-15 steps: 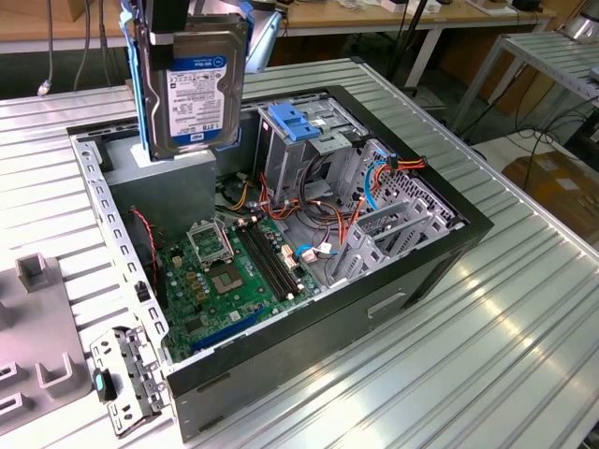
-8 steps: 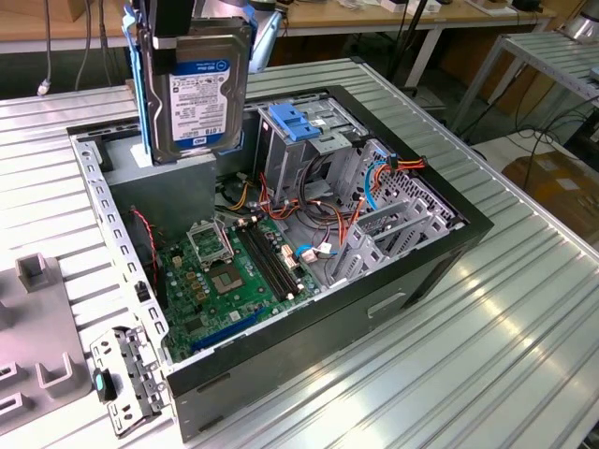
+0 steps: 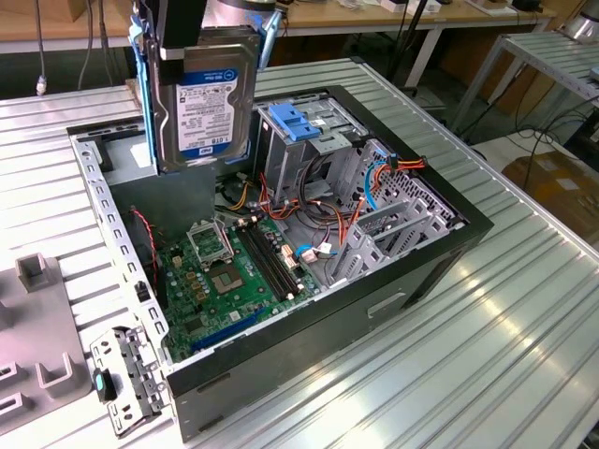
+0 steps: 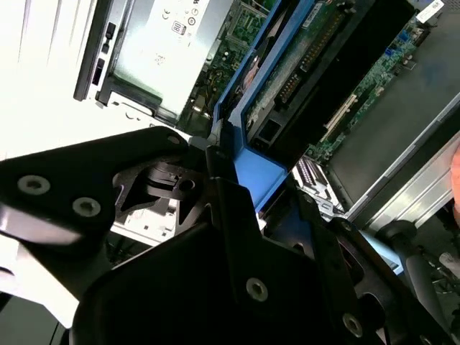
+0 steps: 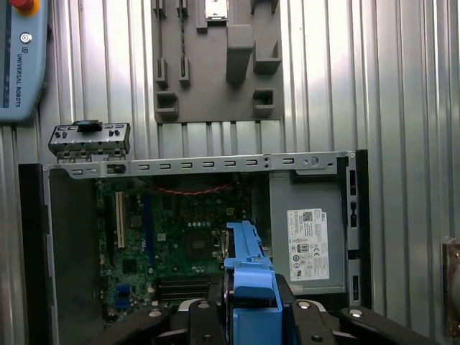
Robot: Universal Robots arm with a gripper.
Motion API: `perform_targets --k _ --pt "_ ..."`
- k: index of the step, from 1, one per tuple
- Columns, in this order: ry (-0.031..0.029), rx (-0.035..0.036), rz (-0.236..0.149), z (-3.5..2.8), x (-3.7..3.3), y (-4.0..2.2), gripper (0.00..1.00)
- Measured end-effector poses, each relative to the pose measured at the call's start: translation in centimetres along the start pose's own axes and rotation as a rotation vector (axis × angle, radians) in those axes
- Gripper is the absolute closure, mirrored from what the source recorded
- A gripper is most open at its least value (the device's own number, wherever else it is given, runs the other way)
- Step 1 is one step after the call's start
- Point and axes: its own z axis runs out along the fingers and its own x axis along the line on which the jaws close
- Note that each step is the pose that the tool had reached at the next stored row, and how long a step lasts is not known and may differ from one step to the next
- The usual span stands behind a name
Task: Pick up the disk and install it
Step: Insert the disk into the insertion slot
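Observation:
The disk (image 3: pixel 204 103) hangs upright above the back left corner of the open computer case (image 3: pixel 440 253) in the exterior view. Its white-and-blue label faces the camera and blue rails run down its sides. My gripper (image 3: pixel 183 33) is shut on its upper end. In the second wrist view the black fingers (image 4: pixel 237 215) clamp the blue rail, and the disk's (image 4: pixel 302 72) circuit-board side shows beyond them. In the first wrist view the disk's blue rail (image 5: pixel 248 273) stands out from the gripper (image 5: pixel 251 320), over the motherboard (image 5: pixel 180 244).
Inside the case are a drive cage with a light-blue latch (image 3: pixel 292 122), orange and red cables (image 3: pixel 351 220) and a grey box with a white sticker (image 5: pixel 309 241). A grey fixture plate (image 3: pixel 37 346) and a loose metal bracket (image 3: pixel 126 379) lie on the ribbed table.

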Motion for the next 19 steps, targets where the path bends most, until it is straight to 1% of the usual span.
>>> perform_targets --k 1,2,5,7,11,12,19 --pt "0.0 0.0 0.0 0.0 0.37 -0.02 0.63" --pt "-0.0001 0.0001 0.0 0.01 0.54 -0.04 0.63" --pt "-0.0001 0.0001 0.0 0.02 0.81 -0.19 0.63" --pt "0.0 0.0 0.0 0.02 0.85 -0.39 0.63" --pt "0.0 0.0 0.0 0.02 0.83 -1.07 0.63" --pt "0.0 0.0 0.0 0.02 0.83 -1.14 0.63" --pt "0.0001 0.0 0.0 0.02 0.83 -1.2 0.63"
